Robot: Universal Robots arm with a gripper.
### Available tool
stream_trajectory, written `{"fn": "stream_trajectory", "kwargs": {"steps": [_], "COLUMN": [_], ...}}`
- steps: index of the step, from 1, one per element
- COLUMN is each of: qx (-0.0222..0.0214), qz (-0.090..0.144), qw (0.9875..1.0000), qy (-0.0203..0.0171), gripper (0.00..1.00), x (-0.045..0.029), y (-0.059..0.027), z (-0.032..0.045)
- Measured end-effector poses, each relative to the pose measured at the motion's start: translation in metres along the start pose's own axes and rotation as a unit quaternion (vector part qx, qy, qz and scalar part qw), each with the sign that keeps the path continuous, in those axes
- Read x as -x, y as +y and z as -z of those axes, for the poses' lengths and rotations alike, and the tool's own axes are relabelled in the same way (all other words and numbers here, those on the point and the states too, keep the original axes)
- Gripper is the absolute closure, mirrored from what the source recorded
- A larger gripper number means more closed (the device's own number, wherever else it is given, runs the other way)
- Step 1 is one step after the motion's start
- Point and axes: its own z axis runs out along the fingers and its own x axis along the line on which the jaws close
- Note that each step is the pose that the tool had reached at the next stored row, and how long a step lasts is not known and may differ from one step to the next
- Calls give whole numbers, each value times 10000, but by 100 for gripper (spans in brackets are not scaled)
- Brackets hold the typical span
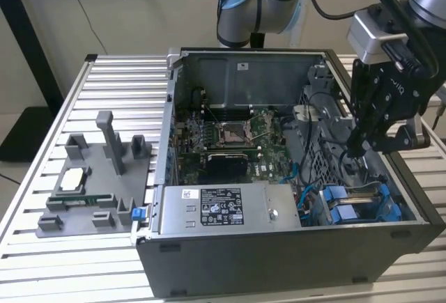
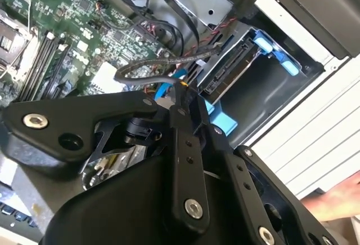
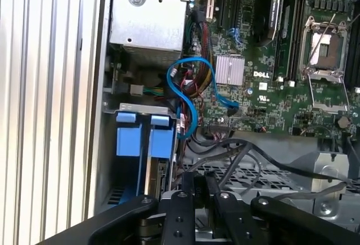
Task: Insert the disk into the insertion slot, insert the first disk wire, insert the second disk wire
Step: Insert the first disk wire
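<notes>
Blue plastic edges the disk (image 2: pixel 232 69), a flat silver-grey slab that in the second wrist view lies sunk in the insertion slot (image 2: pixel 275 94), its blue tabs at the slot's mouth and its dark connector edge turned toward the inside of the case; so the first step looks done. The two wire steps are harder to judge: no plug is plainly seated on that edge, and a black wire (image 2: pixel 140 69) loops loose just beside it, running toward the gripper (image 2: pixel 183 96), so both wires seem not yet in. The jaws stand drawn close together with barely a gap, and whether they pinch the wire's end I cannot tell. In the exterior view the gripper hangs inside the open computer case (image 1: pixel 279 247), just above the slot at the corner on the exterior view's right. A blue cable (image 3: pixel 188 90) curls between the slot and the motherboard (image 3: pixel 270 59); the grey metal box (image 1: pixel 230 209) with its sticker sits beside the slot, and the case rests on a slatted metal worktop (image 1: pixel 104 73)
</notes>
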Motion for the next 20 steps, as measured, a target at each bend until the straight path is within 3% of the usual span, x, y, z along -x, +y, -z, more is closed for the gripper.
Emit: {"fn": "stream_trajectory", "kwargs": {"steps": [12,20], "qx": [111,155], "qz": [-12,-19], "qw": [9999,9998], "qy": [12,82], "gripper": [100,100], "x": [-119,-164], "y": [-69,-108], "z": [-5,-24]}}
